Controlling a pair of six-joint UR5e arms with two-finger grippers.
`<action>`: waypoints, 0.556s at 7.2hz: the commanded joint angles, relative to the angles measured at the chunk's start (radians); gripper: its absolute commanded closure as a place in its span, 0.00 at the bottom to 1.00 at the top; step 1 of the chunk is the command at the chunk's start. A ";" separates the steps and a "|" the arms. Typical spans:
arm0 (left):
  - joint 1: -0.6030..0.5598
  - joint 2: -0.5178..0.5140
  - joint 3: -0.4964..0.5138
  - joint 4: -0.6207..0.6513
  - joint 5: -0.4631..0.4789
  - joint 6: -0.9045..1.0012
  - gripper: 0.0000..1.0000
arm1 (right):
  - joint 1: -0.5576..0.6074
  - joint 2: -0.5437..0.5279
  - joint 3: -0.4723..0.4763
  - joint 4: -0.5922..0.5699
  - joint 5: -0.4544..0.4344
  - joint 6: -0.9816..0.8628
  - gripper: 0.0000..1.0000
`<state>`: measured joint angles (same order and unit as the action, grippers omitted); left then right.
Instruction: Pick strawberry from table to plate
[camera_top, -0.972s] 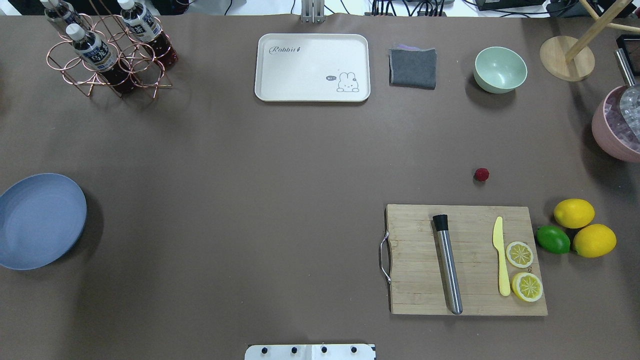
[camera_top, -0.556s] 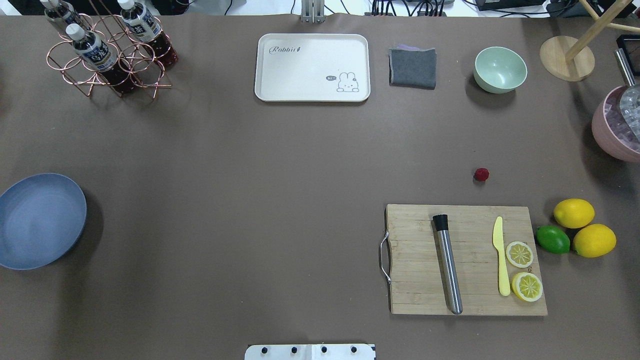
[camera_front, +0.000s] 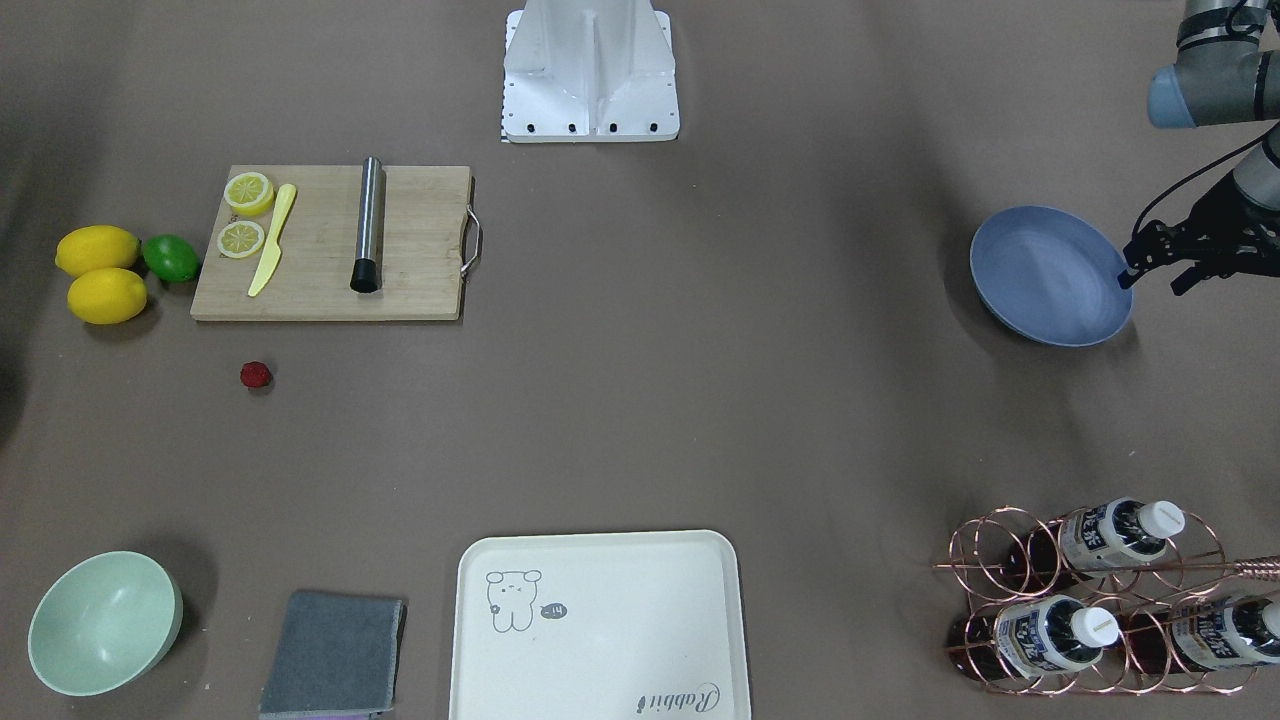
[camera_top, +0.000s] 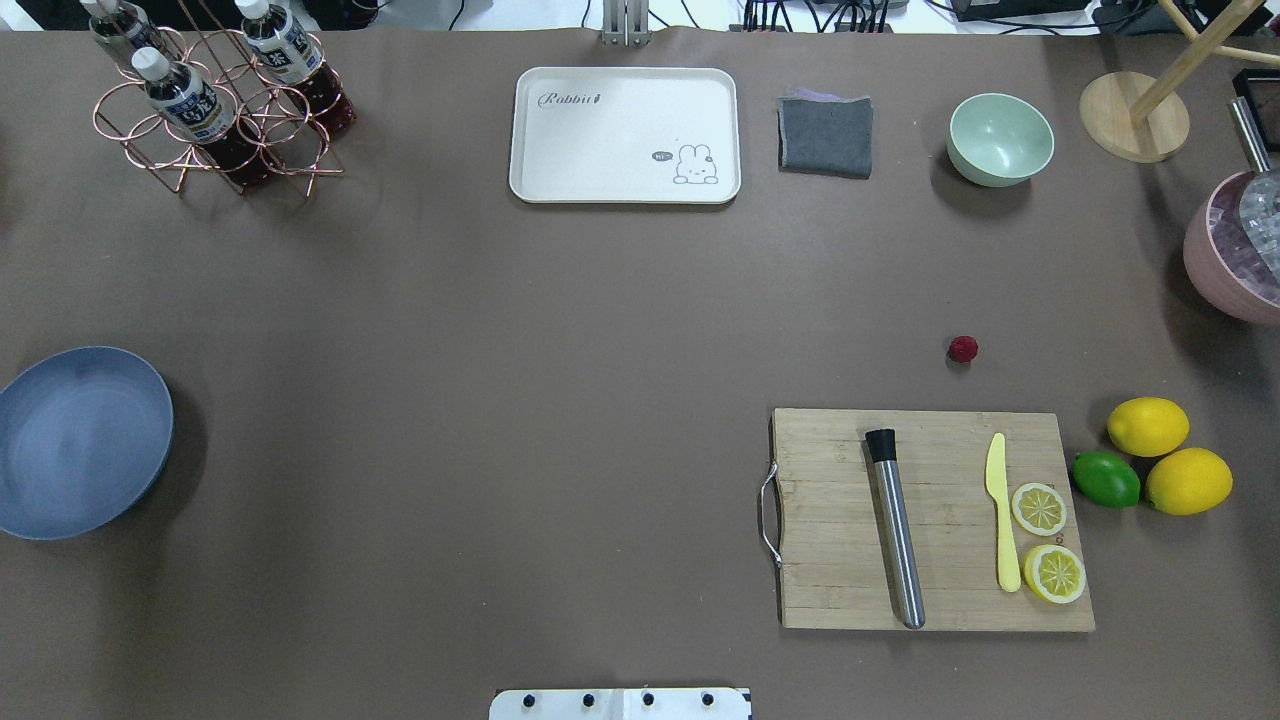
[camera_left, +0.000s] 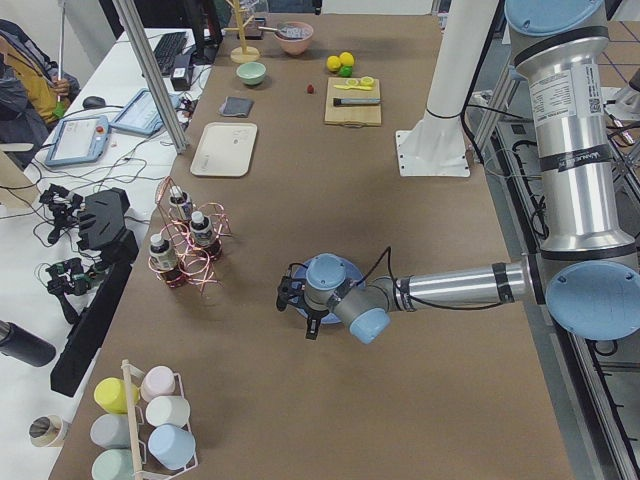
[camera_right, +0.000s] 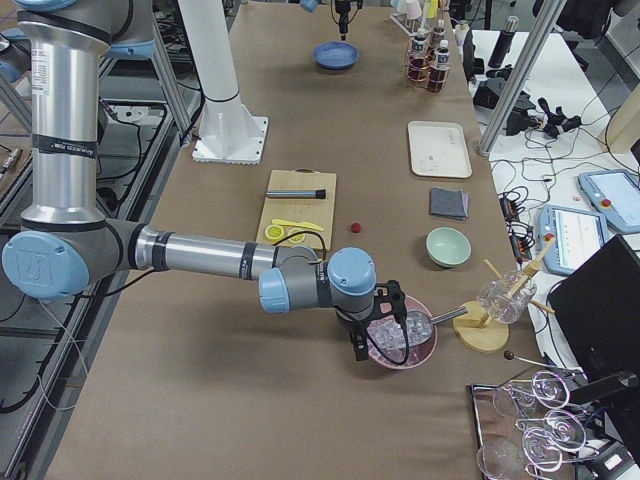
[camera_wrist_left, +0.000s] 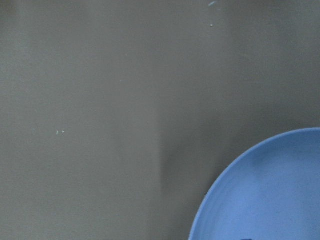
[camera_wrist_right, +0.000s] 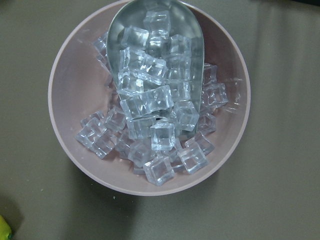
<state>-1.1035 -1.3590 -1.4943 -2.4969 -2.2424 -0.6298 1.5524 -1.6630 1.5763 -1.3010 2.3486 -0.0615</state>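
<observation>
The strawberry (camera_top: 963, 349), small and dark red, lies on the table (camera_top: 560, 400) just beyond the cutting board, right of centre; the front-facing view shows this strawberry (camera_front: 256, 374) too. Far to the left sits the blue plate (camera_top: 80, 440), with nothing on it. My left gripper (camera_front: 1155, 280) hovers at the outer rim of the plate (camera_front: 1050, 275), its two dark fingers apart and holding nothing. My right gripper (camera_right: 370, 335) hangs over a pink bowl of ice cubes, well right of the strawberry (camera_right: 354, 227). It is open and holds nothing.
A wooden cutting board (camera_top: 830, 500) holds a steel muddler, a yellow knife and two lemon slices. Two lemons (camera_top: 1148, 426) and a lime lie right of it. At the back stand a bottle rack (camera_top: 220, 110), cream tray (camera_top: 625, 135), grey cloth, mint bowl (camera_top: 1000, 138) and pink ice bowl (camera_top: 1235, 260).
</observation>
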 joint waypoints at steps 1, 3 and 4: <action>0.036 -0.011 0.023 -0.037 -0.003 -0.010 0.25 | 0.000 0.000 0.002 0.008 -0.002 0.002 0.00; 0.088 -0.023 0.025 -0.033 0.000 -0.010 0.46 | 0.000 0.000 0.002 0.028 -0.005 0.009 0.00; 0.088 -0.022 0.048 -0.036 -0.002 -0.010 0.92 | 0.000 0.002 0.004 0.028 -0.003 0.009 0.00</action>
<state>-1.0274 -1.3786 -1.4655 -2.5313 -2.2440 -0.6395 1.5524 -1.6624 1.5789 -1.2767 2.3448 -0.0536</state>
